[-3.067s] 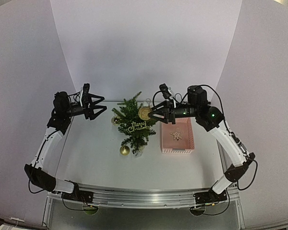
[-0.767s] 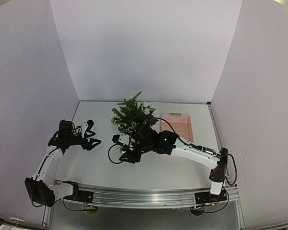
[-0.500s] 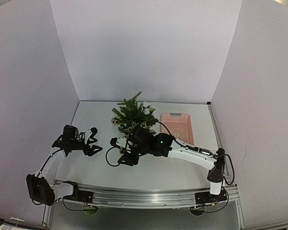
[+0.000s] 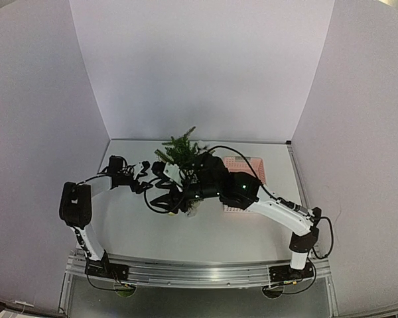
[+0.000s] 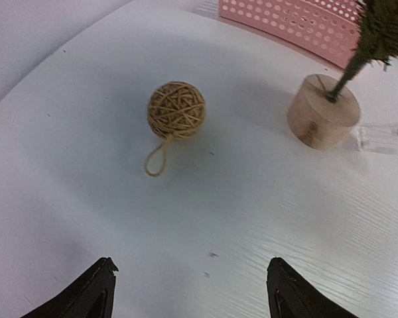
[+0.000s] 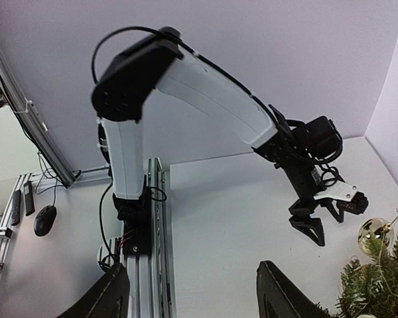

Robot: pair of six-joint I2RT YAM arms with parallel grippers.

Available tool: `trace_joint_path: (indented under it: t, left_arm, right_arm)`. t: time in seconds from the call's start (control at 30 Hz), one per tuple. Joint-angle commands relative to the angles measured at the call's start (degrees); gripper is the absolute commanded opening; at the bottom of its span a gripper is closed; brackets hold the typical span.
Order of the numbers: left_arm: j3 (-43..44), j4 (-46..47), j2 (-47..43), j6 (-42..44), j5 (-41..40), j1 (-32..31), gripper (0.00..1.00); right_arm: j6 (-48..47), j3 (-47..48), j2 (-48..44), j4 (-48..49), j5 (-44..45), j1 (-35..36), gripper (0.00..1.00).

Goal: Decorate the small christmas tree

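The small christmas tree stands at the back of the bench, its wooden base near a twine ball lying loose. The left tool hovers wide and empty: centre on the ball, leaving its loop free for hooking. The right tool gapes empty too

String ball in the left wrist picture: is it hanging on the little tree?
No, the string ball lies on the white table, apart from the small christmas tree and its wooden base.
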Motion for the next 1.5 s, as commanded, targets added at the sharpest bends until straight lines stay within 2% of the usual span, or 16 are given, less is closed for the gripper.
trace_joint_path:
  t: [0.0,0.1,0.23,0.33,0.47,0.53,0.6,0.67,0.87,1.17,1.37,1.47]
  left_arm:
    - [11.4,2.79,7.42,7.41,3.12,0.72,0.8]
    - [19.28,-1.78,13.74,15.69,5.73,0.58,0.86]
    - [36.06,-11.0,25.59,18.76,4.54,-0.66,0.99]
    - [43.58,-14.28,30.48,22.62,3.08,-1.87,1.0]
    - [44.56,-12.69,32.77,28.06,4.94,-3.08,1.0]
    - [45.54,-9.13,33.93,24.69,5.69,-3.5,1.0]
    - [46.74,-5.48,35.02,15.9,6.77,-3.81,0.99]
    - [47.39,-4.45,35.38,12.69,8.62,-3.84,0.99]
    - [47.85,-3.24,36.42,13.71,9.01,-6.27,0.98]
    - [54.19,-7.71,41.37,23.0,8.35,-9.13,0.99]
    - [58.83,-17.62,43.52,30.48,9.64,-9.88,1.0]
    - [58.45,-18.4,43.47,33.23,8.7,-10.54,0.99]
  right_arm:
    - [1.16,2.52,-5.39,2.5,-0.21,0.28,0.64]
    - [1.24,2.22,-7.05,3.05,1.24,0.26,0.64]
    - [0.62,0.82,-8.98,3.47,5.77,0.18,0.66]
    - [0.99,0.52,-9.56,3.57,7.78,0.19,0.66]
    - [1.8,0.08,-9.93,3.56,9.82,0.08,0.66]
    - [2.0,0.18,-10.01,3.55,10.69,0.13,0.66]
    - [2.37,0.63,-10.12,3.55,11.29,0.08,0.66]
    - [2.86,1.09,-10.62,3.55,12.92,-0.06,0.66]
    - [5.83,1.15,-13.02,3.61,18.02,-2.95,0.67]
    - [8.11,-4.03,-18.27,3.56,21.68,-8.09,0.67]
    - [9.98,-9.13,-22.43,3.58,27.1,-10.82,0.67]
    - [10.59,-11.27,-23.97,3.56,27.47,-11.7,0.67]
